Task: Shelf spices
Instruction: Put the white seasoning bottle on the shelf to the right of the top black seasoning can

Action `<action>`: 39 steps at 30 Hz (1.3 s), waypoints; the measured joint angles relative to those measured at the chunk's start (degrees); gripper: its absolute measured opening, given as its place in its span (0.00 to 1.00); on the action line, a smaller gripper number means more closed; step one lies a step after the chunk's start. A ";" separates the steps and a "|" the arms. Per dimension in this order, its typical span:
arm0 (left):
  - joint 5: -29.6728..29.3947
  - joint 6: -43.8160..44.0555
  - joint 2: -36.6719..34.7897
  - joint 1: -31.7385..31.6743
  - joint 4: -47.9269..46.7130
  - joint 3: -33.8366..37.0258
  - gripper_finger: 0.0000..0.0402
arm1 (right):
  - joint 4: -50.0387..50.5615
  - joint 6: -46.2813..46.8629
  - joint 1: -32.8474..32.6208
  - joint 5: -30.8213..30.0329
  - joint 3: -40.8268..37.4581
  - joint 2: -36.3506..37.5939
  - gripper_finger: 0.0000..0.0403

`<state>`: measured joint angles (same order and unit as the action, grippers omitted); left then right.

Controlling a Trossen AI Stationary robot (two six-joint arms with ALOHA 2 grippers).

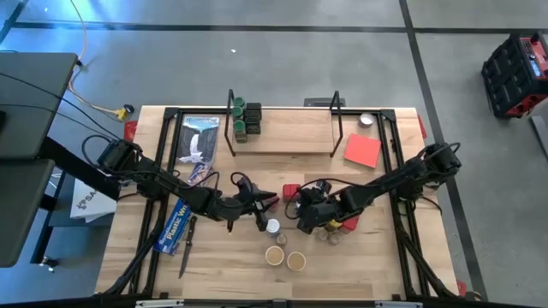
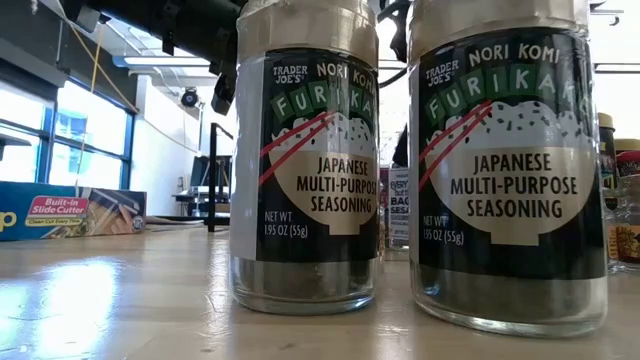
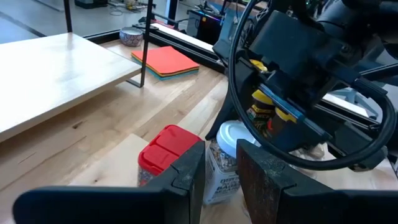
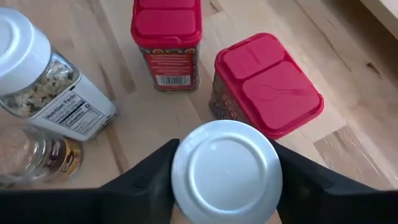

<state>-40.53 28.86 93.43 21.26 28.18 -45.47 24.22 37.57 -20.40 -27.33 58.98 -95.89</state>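
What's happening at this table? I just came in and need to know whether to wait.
The robot is shelving spices. The right gripper has its fingers on either side of a white-lidded jar standing beside two red tins mid-table. The left gripper hangs close by, holding nothing visible. A few green-lidded jars already sit at one end of the shelf, and two furikake jars stand at the near edge.

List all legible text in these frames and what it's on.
"TRADER JOE'S NORI KOMI FURIKAKE JAPANESE MULTI-PURPOSE SEASONING", "NET WT 1.95 OZ (55g)": left jar, low view; name cut short by the jar's curve.
Same label: right jar.
"Built-in Slide Cutter": blue box.
"Nutrition Facts": white-lidded jar, right wrist view; the rest too small.
"Plastic Wr...": blue box, high view, partly hidden.
Red tin barcode and other labels: unreadable.
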 joint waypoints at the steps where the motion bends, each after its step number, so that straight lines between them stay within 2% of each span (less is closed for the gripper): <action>1: 0.02 0.00 0.00 0.00 0.00 0.00 0.22 | 0.22 -0.25 0.05 0.21 0.03 0.04 0.48; 7: 0.02 0.00 0.00 -0.02 -0.40 0.00 0.22 | 2.50 -2.90 0.06 3.51 -0.11 2.19 0.48; 13: -0.48 -1.98 0.00 0.52 -0.55 0.00 0.22 | 7.03 -9.03 2.41 3.91 -0.15 10.06 0.48; 16: -0.49 -2.21 -0.76 0.84 -1.00 0.04 0.22 | 6.78 -15.52 6.35 5.15 0.03 14.37 0.48; 21: -0.66 -3.61 -5.10 1.82 -3.70 0.04 0.22 | 6.37 -29.37 18.60 14.06 5.52 16.31 0.48; 25: -1.80 -4.00 -10.04 2.57 -8.01 0.04 0.22 | 4.29 -40.36 28.47 23.06 12.55 12.77 0.48; 30: -4.87 -3.63 -14.85 3.89 -13.50 0.04 0.22 | 5.27 -50.10 37.06 33.39 21.00 2.33 0.48; 39: -9.10 -3.18 -16.61 6.29 -17.12 0.04 0.22 | 9.06 -58.32 44.47 35.35 37.94 -18.28 0.48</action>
<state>-49.63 25.69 76.82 27.55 11.06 -45.43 33.28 -20.75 24.07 8.03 96.92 -114.17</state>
